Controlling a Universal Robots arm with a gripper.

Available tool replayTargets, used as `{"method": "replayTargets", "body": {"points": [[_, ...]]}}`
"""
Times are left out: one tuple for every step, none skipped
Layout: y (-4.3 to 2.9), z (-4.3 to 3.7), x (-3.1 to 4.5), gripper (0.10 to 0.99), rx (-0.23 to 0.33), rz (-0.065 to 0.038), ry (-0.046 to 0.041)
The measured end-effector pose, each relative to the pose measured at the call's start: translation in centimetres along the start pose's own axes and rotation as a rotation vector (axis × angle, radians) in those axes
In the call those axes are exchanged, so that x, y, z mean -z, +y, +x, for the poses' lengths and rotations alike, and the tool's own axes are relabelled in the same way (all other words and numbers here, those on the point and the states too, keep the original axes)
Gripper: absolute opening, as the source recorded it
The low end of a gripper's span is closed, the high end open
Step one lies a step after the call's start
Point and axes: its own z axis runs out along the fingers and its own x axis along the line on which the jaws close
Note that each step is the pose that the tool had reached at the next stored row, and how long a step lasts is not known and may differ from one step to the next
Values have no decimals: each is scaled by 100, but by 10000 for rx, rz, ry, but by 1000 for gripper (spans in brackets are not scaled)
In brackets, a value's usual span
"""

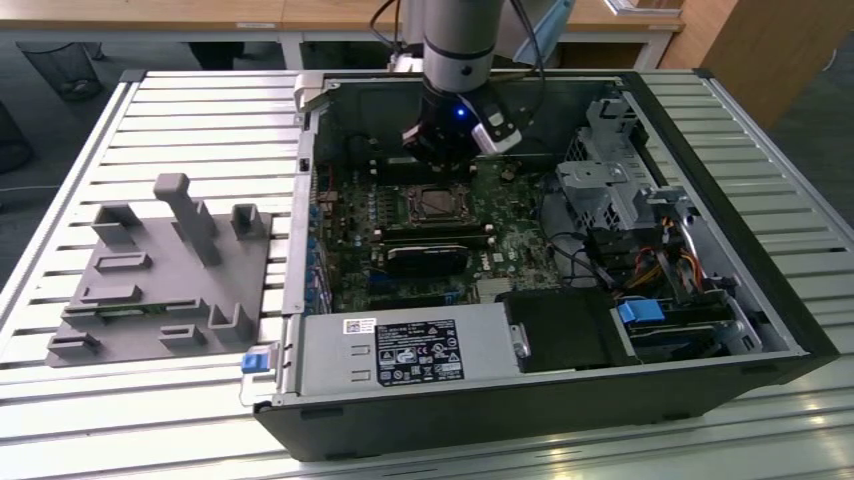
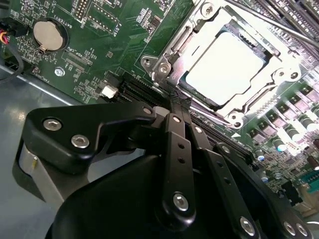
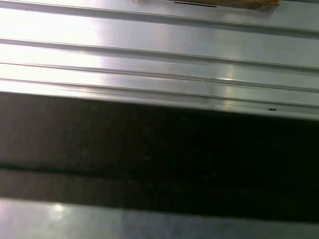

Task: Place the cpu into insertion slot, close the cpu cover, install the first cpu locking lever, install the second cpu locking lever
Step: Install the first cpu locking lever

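Your hand (image 1: 451, 160) hangs inside the open computer case (image 1: 747, 300), over the far part of the green circuit board (image 1: 350, 262), just beyond the insertion slot (image 1: 437, 203) as the exterior view shows it. In the second wrist view the hand's (image 2: 175, 103) black fingers (image 2: 178, 149) run together to a narrow tip and look pressed together with nothing between them; that tip sits just beside the corner of the socket frame, though you cannot tell whether it touches the metal.

The cpu (image 2: 225, 65) already lies flat in the insertion slot (image 2: 279, 57), its pale metal top glaring under the light. The cpu cover (image 2: 187, 40) appears as a silvery frame around the chip, with the chip showing through its window; you cannot tell from here whether it is fully pressed down or whether the levers are latched.

A round coin battery (image 2: 48, 35) sits on the board well apart from the socket. In the exterior view, a black heatsink-like block (image 1: 430, 255) lies on the near side of the socket, and the silver power supply (image 1: 400, 355) sits at the case's near edge. On the exterior view's left, a grey fixture tray (image 1: 154, 290) rests on the ribbed metal counter (image 1: 200, 110), close beside the case.
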Motion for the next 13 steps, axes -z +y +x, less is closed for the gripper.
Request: {"method": "replayTargets", "body": {"points": [[-1, -1, -5, 122, 1, 0, 0], [-1, -1, -8, 122, 1, 1, 0], [-2, -1, -9, 122, 1, 2, 1], [-2, -2, -11, 122, 1, 2, 1], [-1, -2, -13, 122, 1, 1, 0], [-1, -2, -11, 122, 0, 1, 0], [-1, -2, -6, 122, 1, 0, 0], [0, -2, -2, 122, 1, 0, -1], [0, -3, -1, 122, 1, -1, -1], [0, -4, -1, 122, 1, 0, -1], [0, -4, -1, 122, 2, 10, -2], [0, -4, -2, 122, 3, 27, 0], [-1, -4, -3, 122, 3, 47, 3]]}}
